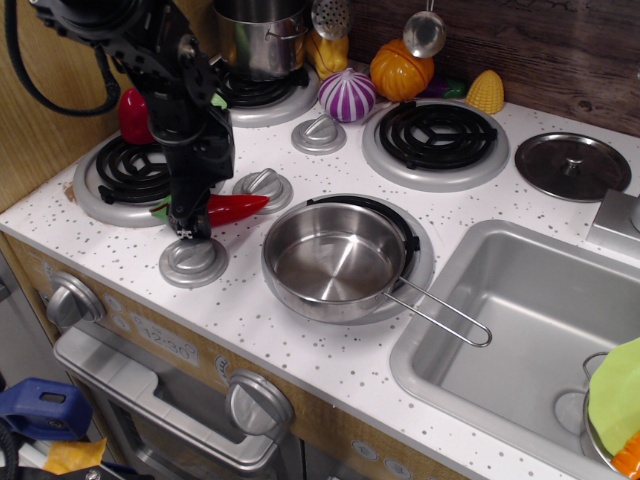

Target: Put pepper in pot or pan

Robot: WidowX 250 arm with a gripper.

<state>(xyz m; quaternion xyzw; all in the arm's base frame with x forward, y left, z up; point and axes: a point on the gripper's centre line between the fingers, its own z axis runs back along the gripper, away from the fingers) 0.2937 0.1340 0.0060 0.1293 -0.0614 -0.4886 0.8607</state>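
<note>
Stove front panel reads "12:30". Other faint markings on stove front panel (165, 338) near knobs, too blurred to make out.

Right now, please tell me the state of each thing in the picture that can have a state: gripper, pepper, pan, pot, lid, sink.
gripper: low over the pepper's stem end; open or shut cannot be told.
pepper: lying on the counter, outside the pan.
pan: upright on the front burner, empty.
tall pot: upright on the back burner, contents hidden.
lid: lying flat on the counter, knob up.
sink: basin bare in its left part.
</note>
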